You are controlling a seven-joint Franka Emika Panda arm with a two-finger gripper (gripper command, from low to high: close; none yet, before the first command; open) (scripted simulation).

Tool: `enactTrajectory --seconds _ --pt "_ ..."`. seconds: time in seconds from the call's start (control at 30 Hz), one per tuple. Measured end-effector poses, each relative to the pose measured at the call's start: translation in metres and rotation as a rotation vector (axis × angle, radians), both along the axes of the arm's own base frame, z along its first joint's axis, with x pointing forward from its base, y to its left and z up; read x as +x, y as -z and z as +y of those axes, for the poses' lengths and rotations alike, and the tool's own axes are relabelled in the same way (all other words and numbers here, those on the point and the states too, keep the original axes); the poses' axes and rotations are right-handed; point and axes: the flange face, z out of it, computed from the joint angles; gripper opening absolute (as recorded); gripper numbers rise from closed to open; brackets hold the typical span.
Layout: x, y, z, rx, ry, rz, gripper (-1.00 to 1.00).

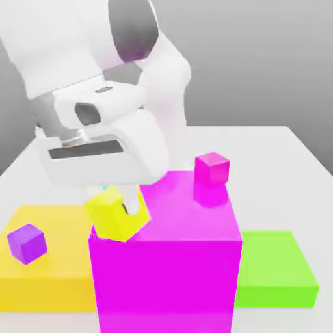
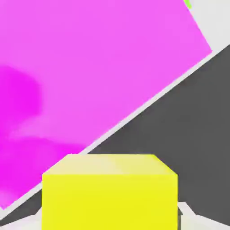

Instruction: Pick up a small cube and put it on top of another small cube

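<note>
Yellow cube (image 2: 110, 202) between pincer (image 2: 110, 222) fingertips. Big magenta block (image 2: 112, 67) beyond, darker patches on it. Pale strip along its edge, dark grey area beside.

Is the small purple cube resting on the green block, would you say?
No, the small purple cube sits on the yellow-orange block.

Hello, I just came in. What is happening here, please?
A robot arm's gripper is holding a small yellow cube near the front edge of a big magenta block. A small pink-magenta cube sits at the far right of that block's top, in the exterior view. The yellow cube is not yet on it.
</note>
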Motion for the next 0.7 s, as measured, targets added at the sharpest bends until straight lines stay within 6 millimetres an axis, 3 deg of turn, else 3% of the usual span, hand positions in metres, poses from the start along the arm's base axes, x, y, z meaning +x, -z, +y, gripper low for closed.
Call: enactTrajectory --seconds 0.37,0.7 --pt "-0.057 -0.055 0.07 -0.009 0.184 0.092 -1.0" --pt "-0.117 -0.076 0.127 -0.106 0.386 0.17 -1.0"
